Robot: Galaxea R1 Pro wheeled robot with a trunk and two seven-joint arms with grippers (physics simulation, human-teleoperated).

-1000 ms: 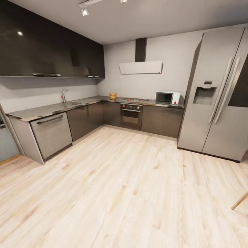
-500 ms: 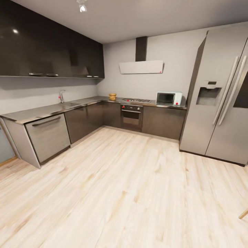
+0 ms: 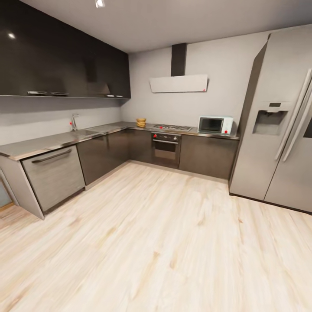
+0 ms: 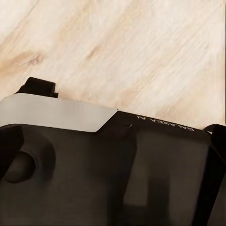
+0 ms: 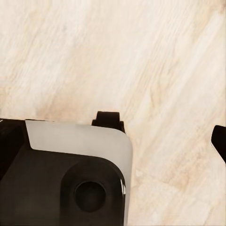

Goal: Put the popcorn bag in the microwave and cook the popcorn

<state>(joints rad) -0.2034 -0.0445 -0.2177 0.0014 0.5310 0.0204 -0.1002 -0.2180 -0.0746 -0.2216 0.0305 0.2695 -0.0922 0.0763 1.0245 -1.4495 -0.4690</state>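
The floor (image 5: 141,56) is light wood with pale streaks running across it. Over it sits a big robot part (image 5: 66,174) — black, with a grey-white top and a round dark hole in it. Two small black tips poke out, one (image 5: 109,120) beside that part and one (image 5: 219,141) well apart from it.

view: advanced toward kitchen | microwave (image 3: 215,125): nearer, larger | chair leg: gone
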